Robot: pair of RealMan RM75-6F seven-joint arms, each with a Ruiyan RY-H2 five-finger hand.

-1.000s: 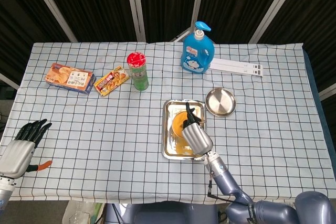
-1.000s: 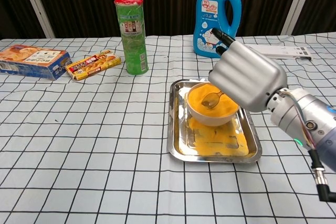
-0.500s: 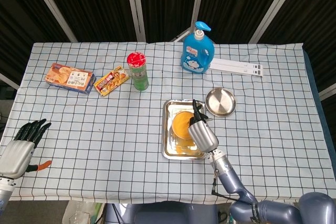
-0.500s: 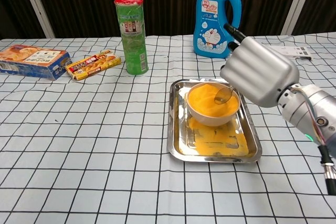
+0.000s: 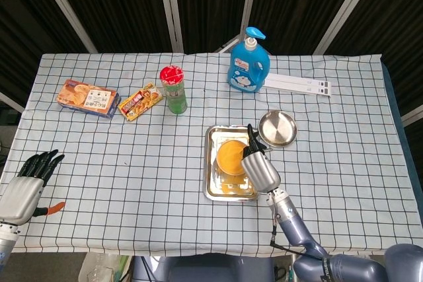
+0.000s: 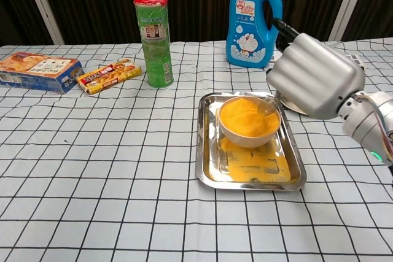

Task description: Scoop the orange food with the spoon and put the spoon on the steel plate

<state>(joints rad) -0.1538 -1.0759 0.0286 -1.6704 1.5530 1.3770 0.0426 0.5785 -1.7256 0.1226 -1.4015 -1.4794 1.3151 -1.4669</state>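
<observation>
1. Right hand [image 6: 316,75]: ribbed silver metal back, dark fingers curled around the spoon [image 6: 268,106]. The shiny bowl of the spoon sits at the right rim of the bowl [image 6: 248,124].
2. Bowl: round, pale-walled, heaped with orange food [image 6: 243,116], fine and powdery in texture. It stands in the far half of a rectangular steel tray [image 6: 209,164]; orange residue smears the tray floor in front of it.
3. Steel plate [image 5: 278,128]: round, polished, just right of the tray, on the grid-checked tablecloth [image 5: 132,156].
4. Left hand [image 5: 30,179]: near the table's left front corner, dark fingers extended and apart, holding nothing.
5. Behind: green cylindrical can [image 6: 154,41], blue plastic pump bottle [image 6: 253,19], two flat snack boxes.
</observation>
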